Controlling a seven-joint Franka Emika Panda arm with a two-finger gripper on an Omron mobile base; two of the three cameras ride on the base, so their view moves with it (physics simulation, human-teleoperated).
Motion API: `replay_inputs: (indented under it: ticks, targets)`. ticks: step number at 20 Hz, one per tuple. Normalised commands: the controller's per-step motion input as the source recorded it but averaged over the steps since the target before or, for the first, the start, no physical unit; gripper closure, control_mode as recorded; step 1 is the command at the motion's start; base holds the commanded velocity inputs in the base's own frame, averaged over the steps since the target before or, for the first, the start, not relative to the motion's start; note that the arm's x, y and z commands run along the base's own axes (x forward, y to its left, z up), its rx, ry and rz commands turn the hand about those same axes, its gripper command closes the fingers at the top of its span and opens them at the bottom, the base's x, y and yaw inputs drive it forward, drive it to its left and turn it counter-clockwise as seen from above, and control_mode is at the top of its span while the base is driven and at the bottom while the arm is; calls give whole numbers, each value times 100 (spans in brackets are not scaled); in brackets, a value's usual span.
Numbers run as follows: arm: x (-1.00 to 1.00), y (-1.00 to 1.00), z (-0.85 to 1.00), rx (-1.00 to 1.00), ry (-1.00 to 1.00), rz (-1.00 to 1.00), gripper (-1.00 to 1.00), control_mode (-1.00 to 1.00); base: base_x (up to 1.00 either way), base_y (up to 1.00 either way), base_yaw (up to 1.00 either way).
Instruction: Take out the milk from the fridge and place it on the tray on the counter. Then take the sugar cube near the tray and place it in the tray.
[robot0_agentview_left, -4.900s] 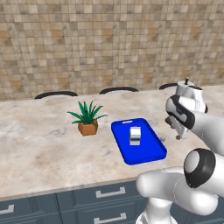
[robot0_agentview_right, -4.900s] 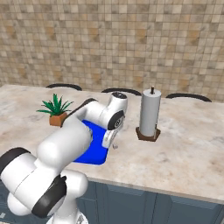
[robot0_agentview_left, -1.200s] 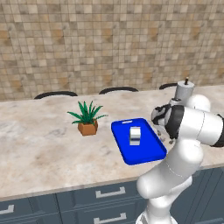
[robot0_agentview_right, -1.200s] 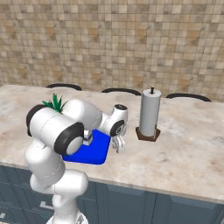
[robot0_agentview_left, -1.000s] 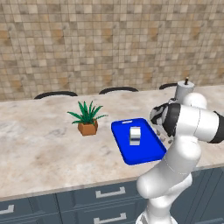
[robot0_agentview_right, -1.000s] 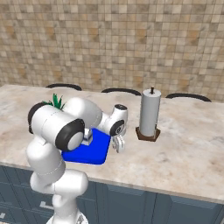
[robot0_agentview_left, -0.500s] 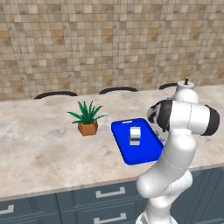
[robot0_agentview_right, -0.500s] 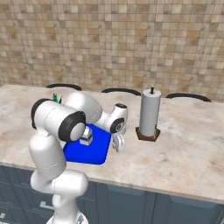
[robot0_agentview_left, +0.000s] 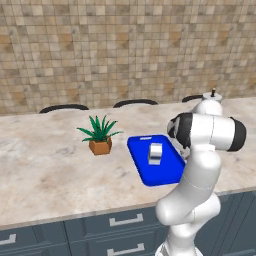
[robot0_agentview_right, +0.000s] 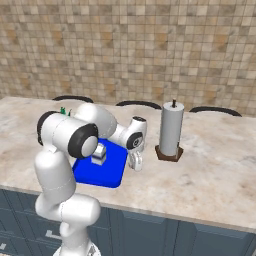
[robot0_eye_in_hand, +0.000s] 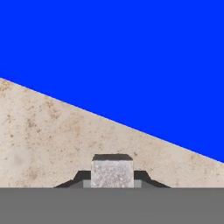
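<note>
Gripper (robot0_agentview_right: 135, 163) pinching the sugar cube (robot0_eye_in_hand: 112, 173) on the counter (robot0_agentview_right: 210, 175), just beside the tray (robot0_agentview_right: 107, 176).

The cube, equal-sided with no long axis, is sitting square between the fingertips in the hand view, one flat face toward the camera, jaws pressing on its two sides. In that view the tray is lying from 12 to 3 o'clock. In the left base view the milk (robot0_agentview_left: 156, 153) is standing upright on the tray, gable pointing up, long axis vertical.
</note>
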Motion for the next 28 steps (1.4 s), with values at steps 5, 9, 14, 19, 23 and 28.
replay_inputs:
  ticks: [5, 9, 14, 19, 23, 28]
  targets:
    - [0, 0, -2, 0, 0, -4, 100, -100, 0, 0, 0]
    - [-15, -9, 31, 0, -1, -6, 100, -100, 0, 0, 0]
    - [-31, 0, 68, 0, -11, -2, 100, -100, 0, 0, 0]
    - [-58, 7, 60, 0, -13, 0, 100, -100, 0, 0, 0]
    - [-80, 50, 20, -6, -17, -5, 100, -100, 0, 0, 0]
    - [-9, 57, 25, -9, -6, -5, 100, -100, 0, 0, 0]
